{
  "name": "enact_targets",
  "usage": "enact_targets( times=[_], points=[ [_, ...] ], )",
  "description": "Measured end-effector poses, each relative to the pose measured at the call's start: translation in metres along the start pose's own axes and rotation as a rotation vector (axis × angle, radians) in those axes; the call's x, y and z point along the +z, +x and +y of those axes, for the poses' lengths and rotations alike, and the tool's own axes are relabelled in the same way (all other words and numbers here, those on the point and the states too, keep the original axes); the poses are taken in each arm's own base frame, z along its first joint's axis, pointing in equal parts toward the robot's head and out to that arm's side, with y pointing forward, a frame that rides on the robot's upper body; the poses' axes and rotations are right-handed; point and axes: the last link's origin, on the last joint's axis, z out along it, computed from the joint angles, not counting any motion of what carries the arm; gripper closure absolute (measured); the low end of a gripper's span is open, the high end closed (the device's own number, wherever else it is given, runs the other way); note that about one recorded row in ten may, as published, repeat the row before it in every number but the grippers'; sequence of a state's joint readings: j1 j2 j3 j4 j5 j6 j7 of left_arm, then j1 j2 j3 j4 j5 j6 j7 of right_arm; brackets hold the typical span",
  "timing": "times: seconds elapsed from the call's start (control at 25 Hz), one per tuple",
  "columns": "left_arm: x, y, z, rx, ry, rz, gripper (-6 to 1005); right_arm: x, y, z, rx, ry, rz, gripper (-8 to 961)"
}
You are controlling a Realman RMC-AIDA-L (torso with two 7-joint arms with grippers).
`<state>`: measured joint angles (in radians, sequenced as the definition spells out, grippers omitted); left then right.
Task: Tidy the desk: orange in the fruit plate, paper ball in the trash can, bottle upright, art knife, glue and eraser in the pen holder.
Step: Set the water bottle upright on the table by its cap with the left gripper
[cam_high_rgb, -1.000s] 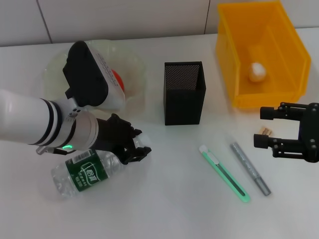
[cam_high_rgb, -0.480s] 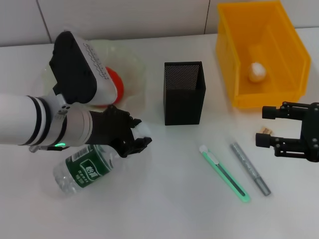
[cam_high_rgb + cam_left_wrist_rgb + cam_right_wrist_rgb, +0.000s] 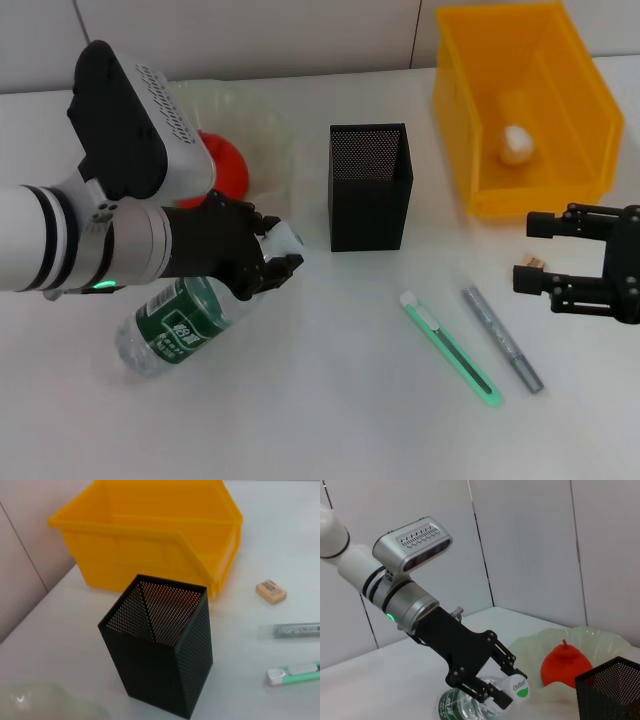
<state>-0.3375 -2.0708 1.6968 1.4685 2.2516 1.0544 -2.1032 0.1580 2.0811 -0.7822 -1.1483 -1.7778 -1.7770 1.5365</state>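
Observation:
My left gripper [image 3: 275, 257] is shut on the neck of the clear bottle [image 3: 178, 327] with a green label and holds it tilted, cap end raised; it also shows in the right wrist view [image 3: 512, 691]. The orange [image 3: 218, 167] lies in the clear fruit plate [image 3: 270, 130]. The paper ball [image 3: 515, 143] is in the yellow bin [image 3: 575, 90]. The black mesh pen holder [image 3: 370, 186] stands mid-table. The green art knife [image 3: 450, 348], grey glue stick [image 3: 502, 338] and eraser [image 3: 530, 264] lie right of it. My right gripper [image 3: 528, 253] is open by the eraser.
A tiled wall runs behind the white table. In the left wrist view the pen holder [image 3: 160, 645] stands in front of the yellow bin [image 3: 150, 535], with the eraser [image 3: 271, 591], glue stick [image 3: 297, 630] and art knife [image 3: 295, 672] beside it.
My left gripper has lifted the bottle's cap end up and back, tilting the bottle more upright. The right arm has stayed still.

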Motion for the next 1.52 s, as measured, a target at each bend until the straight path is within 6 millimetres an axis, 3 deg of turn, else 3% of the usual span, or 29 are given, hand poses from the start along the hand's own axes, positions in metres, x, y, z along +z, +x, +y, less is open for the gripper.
enact_targets(
  times=[0.92,1.52],
  points=[
    [-0.022,0.018,0.002,-0.028,0.003,0.151,560,0.000,0.001,0.000,0.007,0.003,-0.004,244],
    [-0.046,0.008,-0.006,-0.079,-0.007,0.279,559,0.000,0.001,0.000,0.015,0.001,-0.005,244]
  ],
)
